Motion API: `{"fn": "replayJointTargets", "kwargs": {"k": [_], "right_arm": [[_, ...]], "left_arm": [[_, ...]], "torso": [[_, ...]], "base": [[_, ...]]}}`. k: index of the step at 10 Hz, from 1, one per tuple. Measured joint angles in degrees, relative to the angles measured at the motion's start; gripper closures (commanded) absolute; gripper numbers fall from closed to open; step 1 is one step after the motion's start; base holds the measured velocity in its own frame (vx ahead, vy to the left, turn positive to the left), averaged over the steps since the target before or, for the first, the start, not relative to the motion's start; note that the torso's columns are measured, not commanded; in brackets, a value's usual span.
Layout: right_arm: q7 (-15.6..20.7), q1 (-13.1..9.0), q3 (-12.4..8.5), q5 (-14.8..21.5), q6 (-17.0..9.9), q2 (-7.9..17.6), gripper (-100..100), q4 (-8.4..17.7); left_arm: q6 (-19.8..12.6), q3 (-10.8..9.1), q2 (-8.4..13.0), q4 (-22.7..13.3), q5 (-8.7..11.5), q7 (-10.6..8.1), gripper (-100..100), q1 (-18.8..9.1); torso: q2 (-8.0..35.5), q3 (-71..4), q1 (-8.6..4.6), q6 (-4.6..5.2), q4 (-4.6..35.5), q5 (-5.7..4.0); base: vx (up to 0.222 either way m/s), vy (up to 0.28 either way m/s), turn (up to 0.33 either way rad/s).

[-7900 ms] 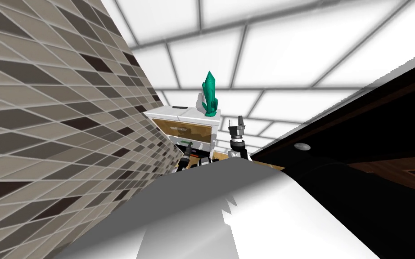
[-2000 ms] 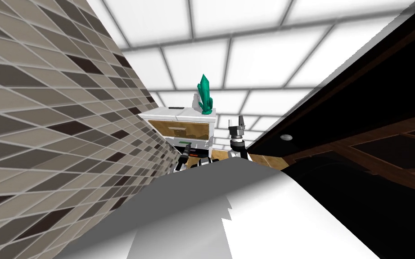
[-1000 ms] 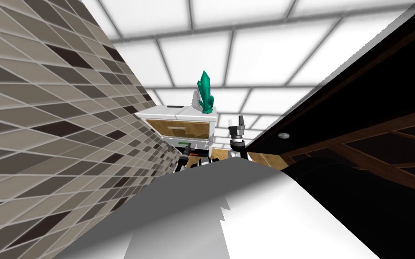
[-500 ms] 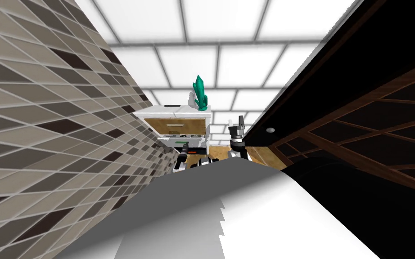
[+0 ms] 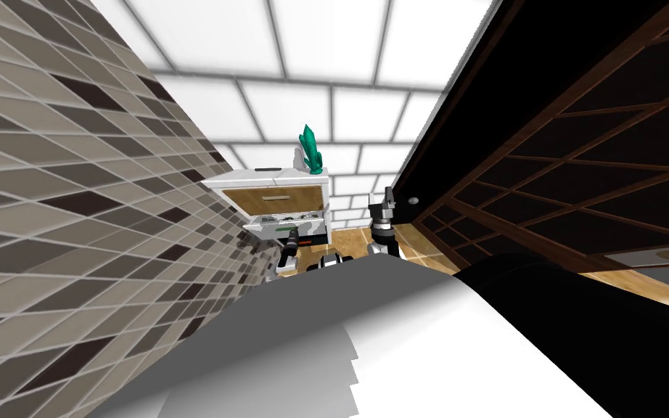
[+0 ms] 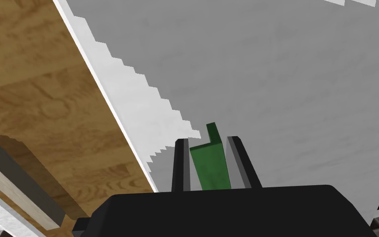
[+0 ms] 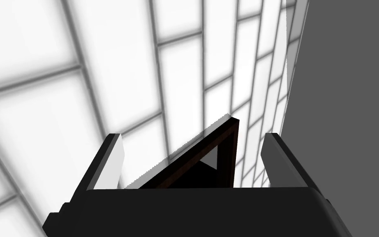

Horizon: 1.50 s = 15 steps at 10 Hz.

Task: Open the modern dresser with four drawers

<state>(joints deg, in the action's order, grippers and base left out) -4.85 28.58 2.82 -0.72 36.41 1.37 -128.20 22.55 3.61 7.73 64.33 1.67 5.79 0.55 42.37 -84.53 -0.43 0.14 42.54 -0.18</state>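
My left pincer [image 6: 207, 142] pinches the green handle [image 6: 210, 168] to pull the drawer [image 5: 286, 222] of the dresser [image 5: 275, 197] open; my right pincer [image 7: 192, 138] hangs spread.

Bright, uneven light with hard-edged shadows. The white tiled wall [image 5: 326, 43] glows near glare; the brown tiled wall [image 5: 50, 181] looks duller. The wide lens splays lines toward the corners of the head view. The dark lattice panel [image 5: 580, 145] is almost black. The dresser [image 5: 275, 196] has a bright white top, a flat grey drawer face [image 6: 287, 82] and a dim green handle [image 6: 211, 168].
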Motion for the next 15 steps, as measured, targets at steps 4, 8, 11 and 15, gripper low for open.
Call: {"fn": "replayJointTargets", "kwargs": {"k": [4,8,11,15], "right_arm": [[0.0,0.0,0.0,0.0,0.0,0.0,0,0.0],[0.0,0.0,0.0,0.0,0.0,0.0,0,0.0],[0.0,0.0,0.0,0.0,0.0,0.0,0,0.0],[0.0,0.0,0.0,0.0,0.0,0.0,0,0.0]], "left_arm": [[-1.1,0.46,0.5,1.7,0.2,-0.43,-100,0.2],[-6.8,0.08,1.3,4.8,0.6,-1.09,-100,-2.3],[-10.6,-0.09,1.8,6.0,1.0,-1.72,-100,-4.0],[-12.4,0.16,2.3,6.2,1.3,-2.26,0,-4.2]], "torso": [[0.0,0.1,0.24,-0.11,-0.1,0.08],[-0.1,0.0,0.42,-0.13,-0.2,0.14],[0.3,0.2,0.24,-0.17,0.2,-0.06],[0.1,0.1,0.29,-0.16,0.0,0.04]], "base": [[-0.136,0.011,0.013],[-0.048,-0.006,0.005],[-0.056,-0.003,-0.001],[-0.004,0.0,-0.002]]}}
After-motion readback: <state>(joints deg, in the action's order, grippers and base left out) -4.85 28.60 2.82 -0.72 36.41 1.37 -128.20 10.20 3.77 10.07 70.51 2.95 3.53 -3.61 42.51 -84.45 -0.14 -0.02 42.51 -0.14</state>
